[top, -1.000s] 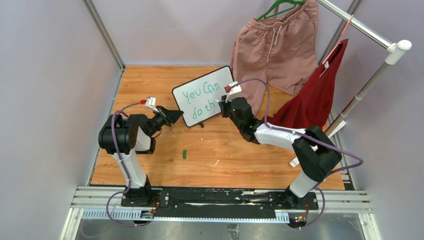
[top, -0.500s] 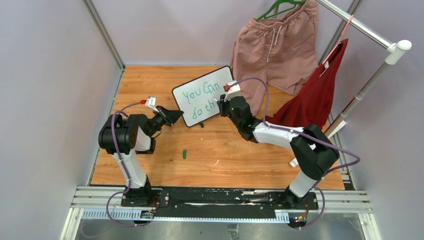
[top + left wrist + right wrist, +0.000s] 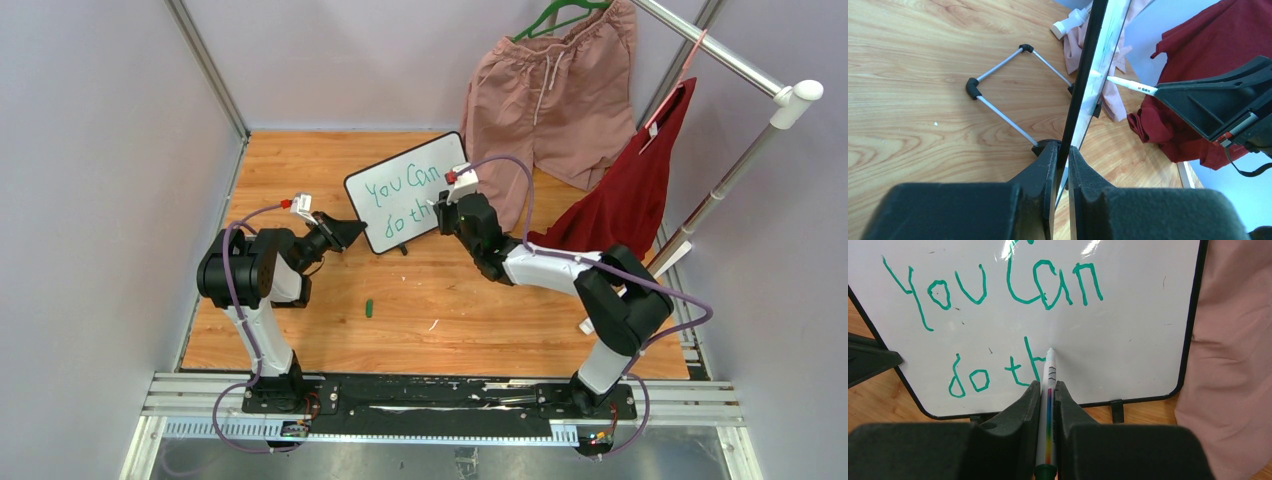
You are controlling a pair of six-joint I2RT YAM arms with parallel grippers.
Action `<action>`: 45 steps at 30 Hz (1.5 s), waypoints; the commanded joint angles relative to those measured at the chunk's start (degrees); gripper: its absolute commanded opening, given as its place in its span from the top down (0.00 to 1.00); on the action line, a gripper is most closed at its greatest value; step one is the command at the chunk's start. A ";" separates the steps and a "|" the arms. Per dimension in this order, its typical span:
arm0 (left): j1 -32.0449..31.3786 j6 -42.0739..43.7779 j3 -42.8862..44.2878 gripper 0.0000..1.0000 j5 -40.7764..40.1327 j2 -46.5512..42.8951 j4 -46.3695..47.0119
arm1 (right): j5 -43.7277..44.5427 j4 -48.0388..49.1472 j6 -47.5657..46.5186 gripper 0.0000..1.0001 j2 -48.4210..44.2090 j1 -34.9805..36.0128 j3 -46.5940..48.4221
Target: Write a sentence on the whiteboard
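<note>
The whiteboard point(image 3: 405, 190) stands tilted on the wooden table, propped on its wire stand point(image 3: 998, 90). My left gripper point(image 3: 345, 232) is shut on the board's lower left edge, with the black frame point(image 3: 1093, 65) pinched between the jaws point(image 3: 1062, 150). My right gripper point(image 3: 1048, 387) is shut on a white marker point(image 3: 1050, 367) with a rainbow stripe. The marker's tip touches the board just right of the "h". The sentence point(image 3: 993, 285) reads "You Can" in green, with "do th" below it.
Pink shorts point(image 3: 548, 90) hang on a green hanger at the back right. A dark red garment point(image 3: 630, 195) drapes from the clothes rail point(image 3: 720, 50) beside my right arm. A small green cap point(image 3: 370, 308) lies on the table in front of the board.
My right arm has shifted slightly left, its elbow drawing in, while the marker stays at the board. The left arm and the board have not moved.
</note>
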 commanded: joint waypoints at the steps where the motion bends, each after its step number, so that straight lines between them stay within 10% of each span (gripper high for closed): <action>1: -0.18 0.98 -0.18 1.00 0.02 1.24 1.90 | 0.37 1.15 0.49 1.00 0.89 -0.86 1.72; 23: -0.27 0.98 -0.18 1.00 -0.06 1.20 1.88 | -0.41 0.67 1.09 1.00 0.71 -1.63 1.08; 45: -0.14 0.63 0.13 1.00 0.31 1.55 1.98 | -4.60 0.26 5.61 1.00 -21.14 0.47 -14.16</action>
